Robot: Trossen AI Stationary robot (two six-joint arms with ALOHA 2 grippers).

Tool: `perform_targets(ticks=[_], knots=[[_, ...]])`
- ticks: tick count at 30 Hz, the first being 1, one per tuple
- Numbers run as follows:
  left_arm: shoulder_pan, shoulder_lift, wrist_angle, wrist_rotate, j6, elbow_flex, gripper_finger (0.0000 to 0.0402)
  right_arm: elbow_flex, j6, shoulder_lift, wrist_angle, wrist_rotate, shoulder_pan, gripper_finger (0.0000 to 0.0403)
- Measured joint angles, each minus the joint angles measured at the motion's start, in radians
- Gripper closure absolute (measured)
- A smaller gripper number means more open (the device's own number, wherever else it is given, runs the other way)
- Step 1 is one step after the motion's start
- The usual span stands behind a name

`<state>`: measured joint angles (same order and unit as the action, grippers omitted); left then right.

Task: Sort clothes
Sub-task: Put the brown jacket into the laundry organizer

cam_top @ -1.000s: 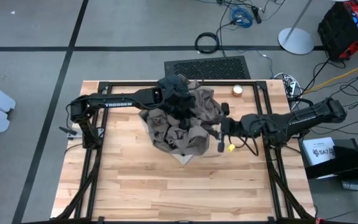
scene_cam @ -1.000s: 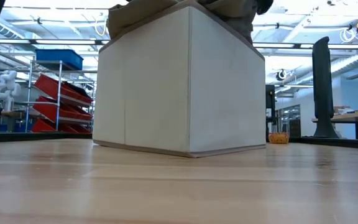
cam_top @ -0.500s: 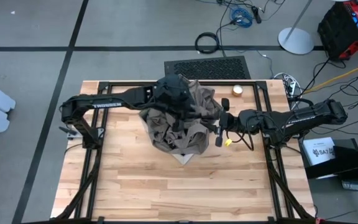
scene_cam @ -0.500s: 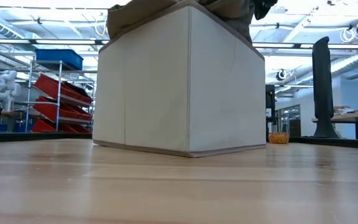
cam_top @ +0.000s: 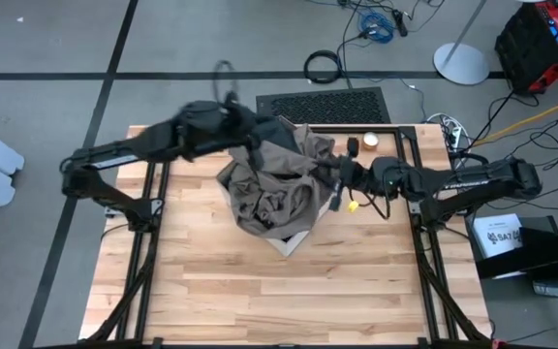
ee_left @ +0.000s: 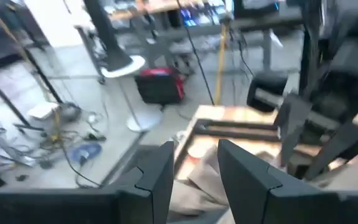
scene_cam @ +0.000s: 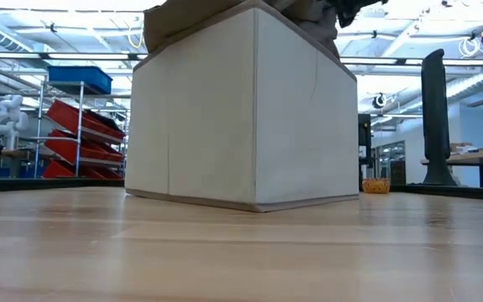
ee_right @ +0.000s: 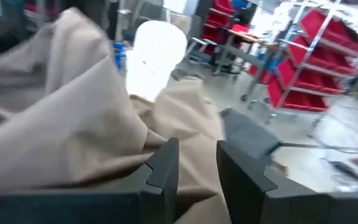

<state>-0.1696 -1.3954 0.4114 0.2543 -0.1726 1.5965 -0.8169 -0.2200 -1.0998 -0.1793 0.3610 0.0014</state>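
Observation:
A white fabric box [scene_cam: 241, 109] stands mid-table, heaped with clothes. On top lies a taupe-brown piece [cam_top: 279, 179], spilling over the box's rim [scene_cam: 183, 21]. My left gripper [ee_left: 194, 168] is raised above the box's far left corner [cam_top: 255, 131]. It is open with nothing between its fingers, and the cloth shows beyond them. My right gripper [cam_top: 335, 176] reaches in level from the table's right and is shut on the taupe-brown piece [ee_right: 73, 118] at the heap's right edge. My right gripper pinches a fold of the taupe-brown piece [ee_right: 194, 186] between its two fingers, at the heap's right side. The fingers come in about level from the table's right. The cloth rises away from them in a ridge, and the rest lies on the heap in the box.
A small round tin [cam_top: 370, 140] sits near the far right corner. A yellow tag [cam_top: 353, 206] hangs under the right wrist. The table's near half [cam_top: 279, 291] is bare wood. A black mat [cam_top: 323, 105] lies on the floor beyond the far edge.
My left gripper has risen off the heap and drawn back toward the table's far left, tipping from pointing down to nearly level. My right gripper has swung a little toward the far edge, along the heap's right side.

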Motion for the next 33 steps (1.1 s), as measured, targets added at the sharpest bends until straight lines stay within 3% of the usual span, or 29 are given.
perform_targets(ticks=[7, 13, 17, 19, 25, 30, 33], knots=[[0.002, 0.104, 0.144, 0.011, 0.025, 0.001, 0.0267, 0.000, -0.058, -0.174, -0.122, -0.089, -0.140, 0.0305], [0.002, 0.098, 0.312, -0.104, 0.056, 0.000, 0.0267, -0.055, -0.140, -0.398, -0.209, -0.104, -0.180, 0.0305], [0.016, 0.057, 0.376, -0.348, 0.034, -0.004, 0.0267, -0.157, -0.163, -0.522, -0.058, -0.101, -0.192, 0.0305], [0.036, 0.033, 0.358, -0.413, 0.024, -0.029, 0.0267, -0.221, -0.141, -0.571, 0.067, -0.100, -0.203, 0.0305], [0.073, -0.020, 0.221, -0.374, -0.021, -0.139, 0.0267, -0.339, -0.033, -0.643, 0.370, -0.097, -0.225, 0.0305], [0.076, -0.069, 0.202, -0.373, -0.018, -0.219, 0.0267, -0.357, 0.054, -0.622, 0.468, -0.091, -0.225, 0.0305], [0.076, -0.082, 0.195, -0.320, 0.019, -0.246, 0.0267, -0.355, 0.080, -0.589, 0.482, -0.096, -0.225, 0.0305]])
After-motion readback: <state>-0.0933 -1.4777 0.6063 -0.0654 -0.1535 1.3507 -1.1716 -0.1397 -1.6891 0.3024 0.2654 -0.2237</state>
